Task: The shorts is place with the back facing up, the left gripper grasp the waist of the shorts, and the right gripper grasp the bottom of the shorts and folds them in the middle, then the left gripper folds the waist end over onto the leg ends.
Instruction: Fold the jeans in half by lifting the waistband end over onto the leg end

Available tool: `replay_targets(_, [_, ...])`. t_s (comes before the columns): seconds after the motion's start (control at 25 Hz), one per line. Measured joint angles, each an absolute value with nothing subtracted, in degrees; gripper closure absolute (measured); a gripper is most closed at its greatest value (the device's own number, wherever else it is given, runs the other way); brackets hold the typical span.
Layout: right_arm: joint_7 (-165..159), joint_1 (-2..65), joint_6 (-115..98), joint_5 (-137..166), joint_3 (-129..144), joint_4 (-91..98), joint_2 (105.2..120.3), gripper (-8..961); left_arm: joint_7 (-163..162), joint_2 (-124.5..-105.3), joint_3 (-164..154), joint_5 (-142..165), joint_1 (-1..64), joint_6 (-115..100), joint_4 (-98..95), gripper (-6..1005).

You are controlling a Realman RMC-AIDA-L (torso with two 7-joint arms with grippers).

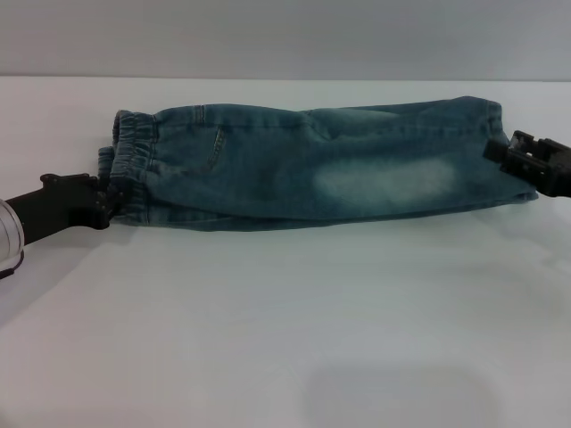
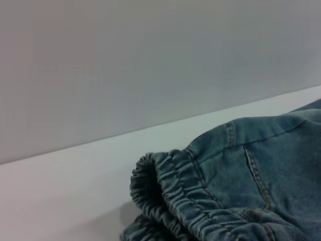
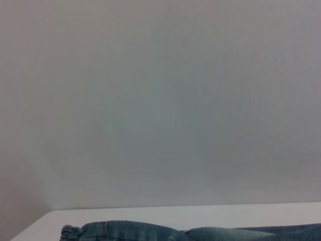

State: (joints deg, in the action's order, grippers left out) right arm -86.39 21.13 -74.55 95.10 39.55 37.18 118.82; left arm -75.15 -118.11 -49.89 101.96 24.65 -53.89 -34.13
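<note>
Two grippers at opposite ends of the shorts (image 1: 321, 165), folded lengthwise along the table's (image 1: 285, 339) far edge. Left gripper (image 1: 105, 203) pinching the waist (image 1: 134, 165) near the left edge. Right gripper (image 1: 500, 153) against the bottom (image 1: 513, 165); spread of fingers impossible to tell.

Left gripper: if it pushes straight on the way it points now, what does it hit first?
The left gripper points rightward at the elastic waist end of the shorts and already meets it, so it would bunch that waistband first. Depth is hard to judge.
</note>
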Motion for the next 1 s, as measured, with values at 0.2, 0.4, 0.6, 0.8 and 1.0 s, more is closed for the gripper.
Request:
replay_targets(0.2, [-86.4, 21.5, -74.5, 95.0, 39.5, 37.0, 118.89, 319, -75.1, -118.11, -49.9, 101.6, 24.6, -54.3, -34.1, 773])
replay_targets(0.4, [-86.2, 21.9, -74.1, 93.8, 39.4, 35.9, 118.86, 319, -73.6, -118.19, -49.8, 100.1, 24.8, -56.5, -34.2, 812])
replay_targets(0.6, [-85.6, 22.1, -73.9, 93.0, 39.5, 35.8, 118.88, 319, -73.1, -118.21, -49.9, 99.3, 24.8, -57.2, -34.1, 836])
replay_targets(0.8, [-83.8, 22.3, -73.9, 90.7, 39.5, 35.2, 118.94, 319, -72.4, -118.21, -50.0, 98.7, 24.9, -57.4, -33.9, 857])
replay_targets(1.0, [-79.7, 22.4, -74.1, 86.2, 39.8, 32.7, 118.84, 319, -72.1, -118.21, -49.9, 98.4, 24.9, -58.3, -33.4, 892])
